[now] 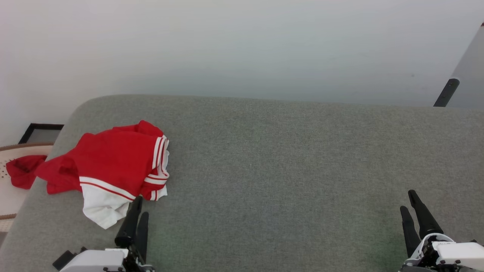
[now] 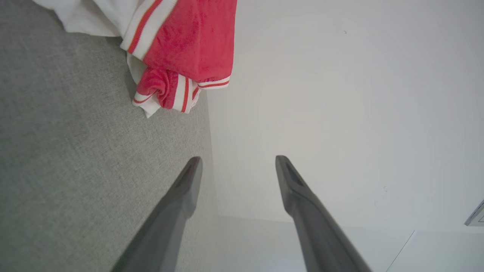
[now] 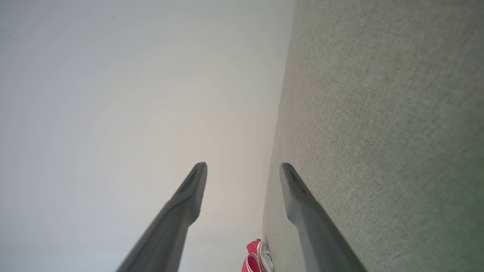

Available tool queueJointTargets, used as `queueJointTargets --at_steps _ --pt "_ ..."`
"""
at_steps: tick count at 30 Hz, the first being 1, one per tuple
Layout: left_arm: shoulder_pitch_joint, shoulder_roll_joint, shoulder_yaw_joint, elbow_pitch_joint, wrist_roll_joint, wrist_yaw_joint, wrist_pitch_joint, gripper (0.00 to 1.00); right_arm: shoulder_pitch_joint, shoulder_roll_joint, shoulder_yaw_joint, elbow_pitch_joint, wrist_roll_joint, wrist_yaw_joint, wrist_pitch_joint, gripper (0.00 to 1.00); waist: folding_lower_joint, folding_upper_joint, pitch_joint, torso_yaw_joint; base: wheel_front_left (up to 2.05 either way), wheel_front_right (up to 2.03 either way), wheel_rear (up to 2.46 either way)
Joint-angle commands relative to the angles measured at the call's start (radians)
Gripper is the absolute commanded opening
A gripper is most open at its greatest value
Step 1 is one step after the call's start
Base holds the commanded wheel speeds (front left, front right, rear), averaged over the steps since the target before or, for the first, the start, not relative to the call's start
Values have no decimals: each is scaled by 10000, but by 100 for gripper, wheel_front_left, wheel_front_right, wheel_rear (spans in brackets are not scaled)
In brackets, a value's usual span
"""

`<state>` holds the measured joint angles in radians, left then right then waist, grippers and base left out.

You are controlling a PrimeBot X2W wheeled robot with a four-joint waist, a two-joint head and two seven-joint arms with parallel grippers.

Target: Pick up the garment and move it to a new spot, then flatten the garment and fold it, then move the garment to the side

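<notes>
Head view: the garment (image 1: 109, 166), a crumpled red shirt with white panels and striped trim, is seen at the left of a grey padded surface (image 1: 283, 158), with one red end hanging over the left edge. The left gripper (image 1: 140, 207) is held just beside its near white hem. The right gripper (image 1: 407, 201) is well apart at the near right.

Left wrist view: the left gripper (image 2: 238, 158) is spread and empty, with the striped trim ahead of it.

Right wrist view: the right gripper (image 3: 244, 165) is likewise parted, and nothing is held.

The pick-up is judged best made on a bunched fold rather than one loose layer, then lifted so the hanging end is cleared. No readable writing is seen.
</notes>
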<state>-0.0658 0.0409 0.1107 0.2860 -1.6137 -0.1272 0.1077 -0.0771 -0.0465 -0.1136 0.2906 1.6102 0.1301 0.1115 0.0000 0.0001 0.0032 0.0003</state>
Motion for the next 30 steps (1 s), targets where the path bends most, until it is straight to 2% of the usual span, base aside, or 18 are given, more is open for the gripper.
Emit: queueJointTargets --at_steps 1,11,20,30 --pt "-274 77 22 -199 96 -4 -68 100 -321 -23 35 -141 27 2 -61 100 0 -1 0 3 0 0 0" --pt "-447 384 -169 -264 918 -8 -569 100 -779 -242 436 88 -571 3 -519 100 0 -1 -6 30 0 0 0" --pt "-514 625 -335 -332 2880 144 -1018 100 -1131 -591 1038 352 -1818 4 -1035 100 0 -1 -13 54 0 0 0" --pt "-365 657 -439 -594 5440 364 -1414 100 -1479 -786 1208 677 -3989 4 -1451 100 0 -1 4 65 0 0 0"
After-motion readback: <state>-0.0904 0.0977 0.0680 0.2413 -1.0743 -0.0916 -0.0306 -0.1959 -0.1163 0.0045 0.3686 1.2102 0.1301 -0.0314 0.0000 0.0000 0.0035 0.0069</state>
